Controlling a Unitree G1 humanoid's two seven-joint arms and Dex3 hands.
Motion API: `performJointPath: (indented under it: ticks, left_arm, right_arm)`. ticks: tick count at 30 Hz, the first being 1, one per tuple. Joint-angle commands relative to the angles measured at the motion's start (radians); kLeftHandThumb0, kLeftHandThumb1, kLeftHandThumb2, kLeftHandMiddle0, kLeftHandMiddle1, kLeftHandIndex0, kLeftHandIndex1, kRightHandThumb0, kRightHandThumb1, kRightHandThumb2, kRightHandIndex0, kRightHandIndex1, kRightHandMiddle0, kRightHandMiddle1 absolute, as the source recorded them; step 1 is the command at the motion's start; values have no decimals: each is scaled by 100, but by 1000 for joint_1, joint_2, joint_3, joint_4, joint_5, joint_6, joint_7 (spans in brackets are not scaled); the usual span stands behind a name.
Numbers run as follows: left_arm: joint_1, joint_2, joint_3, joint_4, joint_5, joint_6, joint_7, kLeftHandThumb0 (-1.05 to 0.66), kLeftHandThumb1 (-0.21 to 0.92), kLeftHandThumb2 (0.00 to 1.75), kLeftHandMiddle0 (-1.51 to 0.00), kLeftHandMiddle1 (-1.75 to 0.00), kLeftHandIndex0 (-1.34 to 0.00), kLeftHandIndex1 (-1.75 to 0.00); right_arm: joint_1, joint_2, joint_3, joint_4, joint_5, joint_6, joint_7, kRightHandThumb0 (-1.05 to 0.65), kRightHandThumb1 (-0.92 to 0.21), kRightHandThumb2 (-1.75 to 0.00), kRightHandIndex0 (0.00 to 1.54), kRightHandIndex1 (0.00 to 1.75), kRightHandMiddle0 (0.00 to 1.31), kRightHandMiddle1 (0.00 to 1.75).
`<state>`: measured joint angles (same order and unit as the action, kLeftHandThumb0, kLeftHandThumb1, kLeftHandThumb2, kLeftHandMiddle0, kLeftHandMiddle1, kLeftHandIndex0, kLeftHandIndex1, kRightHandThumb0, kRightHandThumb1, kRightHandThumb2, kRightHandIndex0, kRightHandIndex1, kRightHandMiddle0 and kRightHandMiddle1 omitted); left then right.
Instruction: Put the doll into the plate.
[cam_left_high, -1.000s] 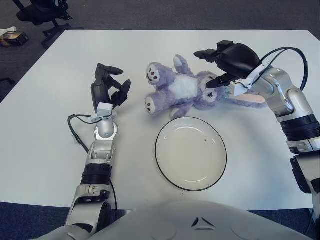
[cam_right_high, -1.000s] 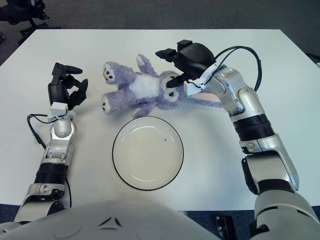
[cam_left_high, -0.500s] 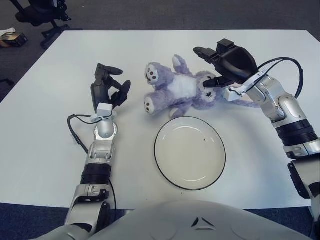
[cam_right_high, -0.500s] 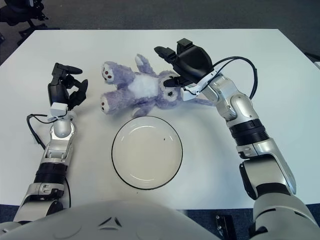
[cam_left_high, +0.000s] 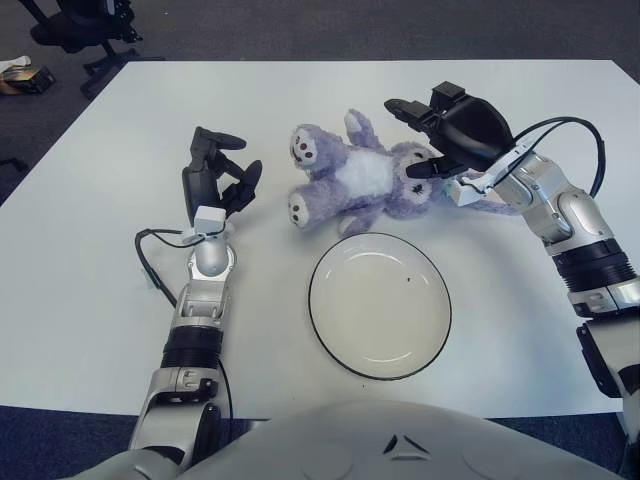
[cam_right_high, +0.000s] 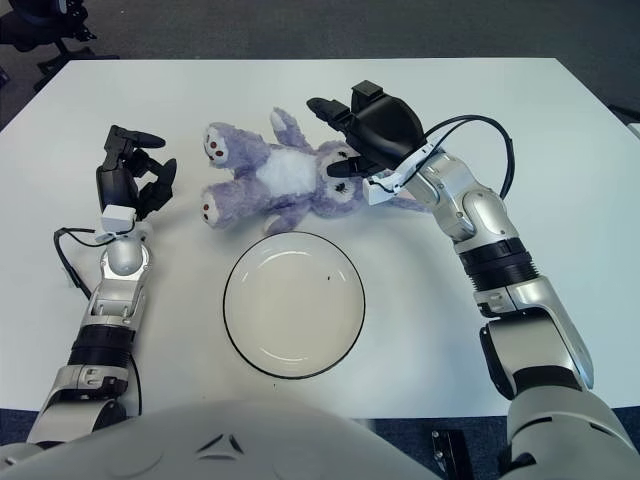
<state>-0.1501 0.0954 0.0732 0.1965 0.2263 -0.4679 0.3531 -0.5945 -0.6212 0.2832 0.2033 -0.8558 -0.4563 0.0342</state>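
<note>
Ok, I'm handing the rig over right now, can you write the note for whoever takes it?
Right hand: fingers open over the doll's head end, nothing grasped.
Left hand: idle to the left of the doll, holding nothing.
Doll: lying on the white table, just beyond the plate, feet pointing left.
Plate: nothing in it.
Done: right hand is positioned at the doll.
Left: close the fingers on the doll, lift it, carry it toward the robot and set it in the plate.
</note>
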Motion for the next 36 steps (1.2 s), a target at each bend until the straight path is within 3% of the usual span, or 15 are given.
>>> performJointPath:
  ticks: [1,11,18,34,36]
  left_arm:
    - [80,-25,-9,64,6,-7,6,-36,92,31,-86,-175,-43,-152]
    - [79,-25,-9,66,5,-11,5,-36,92,31,-87,-175,-43,-151]
    - [80,-24,-9,65,4,-12,4,-36,92,31,-87,-175,-43,-151]
    - [82,-20,-7,67,2,-17,2,-36,92,30,-88,-175,-43,-151]
    - [83,-20,-7,67,3,-18,3,-36,92,30,-88,-175,-43,-151]
  right_arm:
    - [-13,-14,4,9,22,-8,23,-94,-92,-70,20,0,22,1]
    - [-3,-10,-6,-2,194,-20,206,-98,-92,-72,15,0,20,0]
    - [20,-6,-12,-19,223,-21,223,-104,-92,-77,2,0,13,0]
    - [60,34,-16,25,95,-58,-97,-99,-92,-87,0,0,9,2]
    - [70,47,-25,35,104,-65,-143,-93,-92,-87,12,2,15,4]
